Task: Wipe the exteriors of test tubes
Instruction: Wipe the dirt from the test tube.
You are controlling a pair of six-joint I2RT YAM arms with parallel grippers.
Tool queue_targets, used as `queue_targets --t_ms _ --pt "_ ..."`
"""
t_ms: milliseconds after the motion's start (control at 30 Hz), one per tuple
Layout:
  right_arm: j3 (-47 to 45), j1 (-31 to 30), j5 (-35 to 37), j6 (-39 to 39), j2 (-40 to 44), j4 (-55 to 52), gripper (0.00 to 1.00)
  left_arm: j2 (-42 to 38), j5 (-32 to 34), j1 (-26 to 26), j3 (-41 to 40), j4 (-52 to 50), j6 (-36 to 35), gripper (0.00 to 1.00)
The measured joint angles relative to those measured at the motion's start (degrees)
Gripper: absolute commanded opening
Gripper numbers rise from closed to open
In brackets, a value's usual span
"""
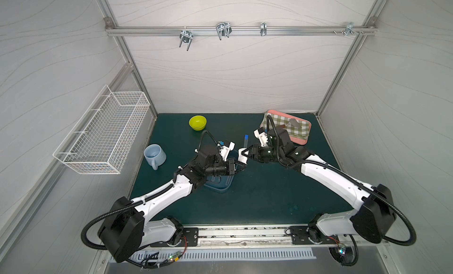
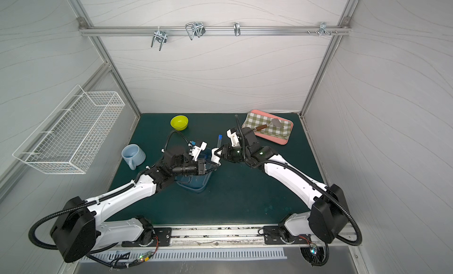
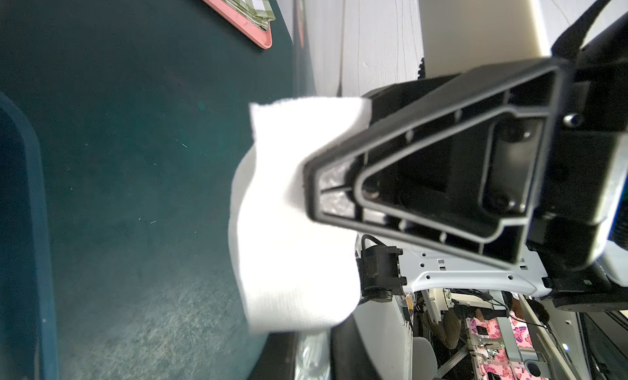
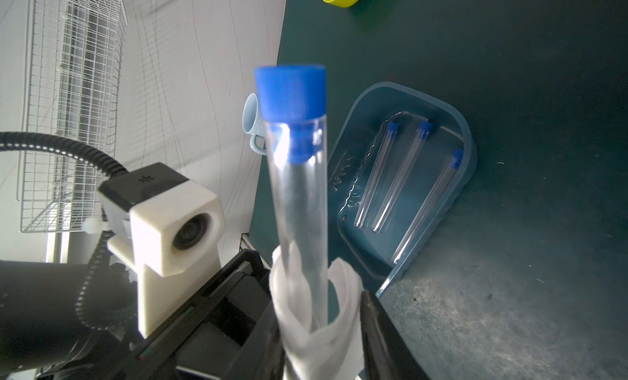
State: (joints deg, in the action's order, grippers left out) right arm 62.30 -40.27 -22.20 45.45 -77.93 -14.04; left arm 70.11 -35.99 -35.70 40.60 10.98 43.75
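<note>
Wiping under way on one tube of four, above a dark green surface (image 1: 245,201). The left arm's fingers (image 1: 245,153) appear closed on the lower part of a long clear test tube with a blue cap (image 4: 295,208). They hold it off the surface with the cap end nearest the right wrist camera, though cloth hides the exact grip. The right arm's fingers (image 1: 239,167) hold a white cloth (image 3: 289,242), which wraps the tube close to the end away from the cap. From the cloth up to the cap the tube's wall is uncovered. By my reading this tube is either only part wiped, or the stroke sits at one end of its run.

Three more clear, blue-capped test tubes (image 4: 401,177) lie side by side in a pale blue translucent plastic tray (image 4: 470,147) on the surface, partly under the left arm in both top views. Nothing in view shows whether those three are already wiped, since no marks or smears are visible on them. One tube is in hand, and I cannot tell whether the other three are waiting or finished.
</note>
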Motion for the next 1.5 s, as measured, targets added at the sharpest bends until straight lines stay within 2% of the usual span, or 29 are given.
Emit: queue_targets --t_ms 333,733,900,1200,1500 --pt "0.9 0.5 -0.7 0.2 -2.7 3.8 0.28 0.0 0.0 0.1 0.0 0.0 0.0 0.04" --pt "8.3 4.4 -1.5 -0.1 -8.0 6.9 0.24 -0.9 -0.1 0.1 -0.2 0.0 0.0 0.04" --pt "6.3 3.7 -2.3 0.0 -7.9 8.4 0.24 -1.0 -0.1 0.1 -0.2 -0.1 0.2 0.05" --pt "-1.1 -1.7 -1.5 0.7 -5.1 8.9 0.23 -1.0 0.0 0.2 -0.5 -0.5 0.4 0.05" --pt "5.1 3.5 -2.1 1.0 -7.8 9.5 0.2 -1.0 -0.7 0.2 -0.6 0.4 0.4 0.05"
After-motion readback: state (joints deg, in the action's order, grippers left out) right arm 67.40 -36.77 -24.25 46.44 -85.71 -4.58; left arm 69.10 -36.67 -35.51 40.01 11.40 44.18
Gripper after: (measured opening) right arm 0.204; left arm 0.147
